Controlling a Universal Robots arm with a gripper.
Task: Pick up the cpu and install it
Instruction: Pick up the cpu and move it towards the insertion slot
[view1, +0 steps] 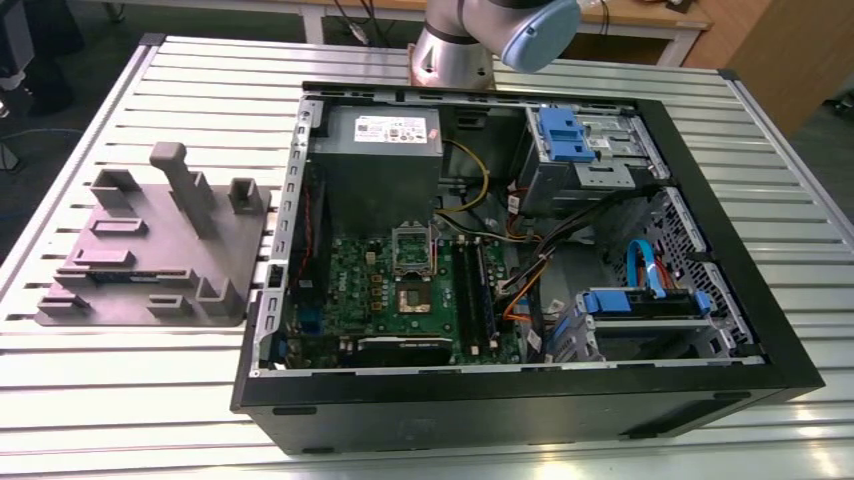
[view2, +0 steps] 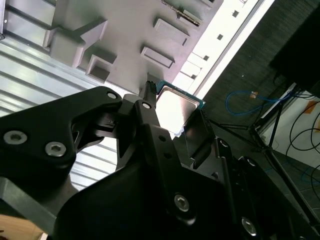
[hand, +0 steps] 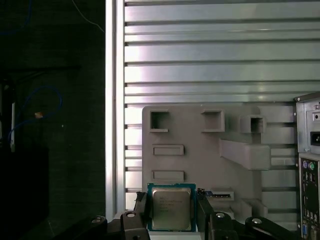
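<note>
Soft, even room light in the exterior view: the ribbed table (view1: 134, 410) shines pale, the computer case (view1: 534, 400) interior sits shaded. In the second wrist view glare whitens the cpu (view2: 176, 106) top. In the first wrist view the floor (hand: 50, 125) is dark.

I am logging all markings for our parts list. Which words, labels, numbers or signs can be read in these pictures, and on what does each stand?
No text can be read with certainty.
Metal top of the cpu, held in the gripper: faint lines of print, too small to read.
White label on the power supply: print too small to read.
</note>
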